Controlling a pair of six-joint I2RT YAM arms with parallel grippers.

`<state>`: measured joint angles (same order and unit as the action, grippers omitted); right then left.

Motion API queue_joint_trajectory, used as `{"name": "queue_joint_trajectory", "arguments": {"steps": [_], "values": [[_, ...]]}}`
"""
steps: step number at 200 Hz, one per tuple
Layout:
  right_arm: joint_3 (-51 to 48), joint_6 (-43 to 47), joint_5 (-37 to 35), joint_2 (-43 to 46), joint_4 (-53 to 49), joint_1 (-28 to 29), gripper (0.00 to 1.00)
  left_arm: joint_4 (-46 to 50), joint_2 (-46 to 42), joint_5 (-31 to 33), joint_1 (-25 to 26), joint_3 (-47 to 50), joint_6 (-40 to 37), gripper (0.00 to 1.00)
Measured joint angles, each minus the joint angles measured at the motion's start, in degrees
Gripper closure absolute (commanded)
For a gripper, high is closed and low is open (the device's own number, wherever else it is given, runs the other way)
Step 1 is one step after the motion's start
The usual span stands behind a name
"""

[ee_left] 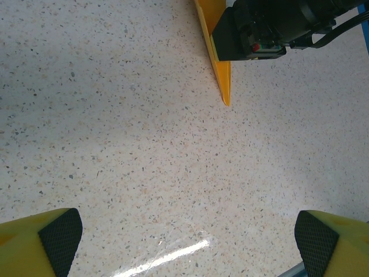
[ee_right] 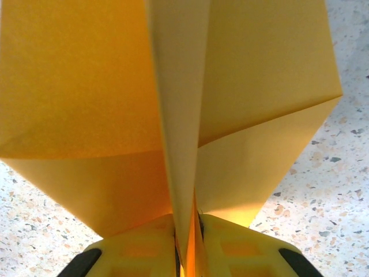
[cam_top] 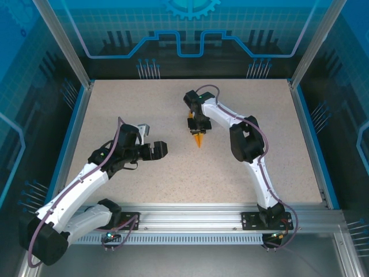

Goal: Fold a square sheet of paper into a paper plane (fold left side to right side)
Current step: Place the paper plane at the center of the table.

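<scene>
Currently the slim, pointed bright orange paper plane (cam_top: 199, 137) sits mid-table, long axis far-to-near, nose toward the arm bases. The right gripper (cam_top: 197, 123) grasps its centre keel from above. The left gripper (cam_top: 153, 140), jaws released wide, stands well apart on its left.

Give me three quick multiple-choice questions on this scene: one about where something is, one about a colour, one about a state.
1. Where is the paper plane? A in the right pincer; B on a shelf; C in a box.
2. Its colour? A blue; B orange; C white.
3. The left pincer is: A shut on paper; B shut, empty; C open, empty.
Answers: 1 A, its keel sits between the fingers; 2 B, bright orange throughout; 3 C, jaws wide apart over bare tabletop.
</scene>
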<state>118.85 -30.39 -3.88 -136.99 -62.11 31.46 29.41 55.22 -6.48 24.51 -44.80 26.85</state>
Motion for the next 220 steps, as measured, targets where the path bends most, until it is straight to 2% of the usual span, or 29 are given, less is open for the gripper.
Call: {"name": "queue_joint_trajectory", "arguments": {"steps": [85,167,197,220], "values": [[0.00,-0.37,-0.24,0.02,-0.02,0.04,0.68,0.44,0.00,0.02,0.00,-0.07,-0.04,0.01],[0.00,-1.36,-2.08,0.83,-0.55,1.01,0.62,2.43,0.00,-0.02,-0.52,-2.36,-0.02,0.01],[-0.28,-1.53,-3.43,3.52,-1.40,1.73,0.55,2.47,0.00,-1.27,-2.27,-2.40,0.00,0.01],[-3.32,-1.51,-4.98,8.85,-1.40,2.34,0.48,2.25,0.00,-2.82,-4.28,-2.40,0.15,0.01]]}}
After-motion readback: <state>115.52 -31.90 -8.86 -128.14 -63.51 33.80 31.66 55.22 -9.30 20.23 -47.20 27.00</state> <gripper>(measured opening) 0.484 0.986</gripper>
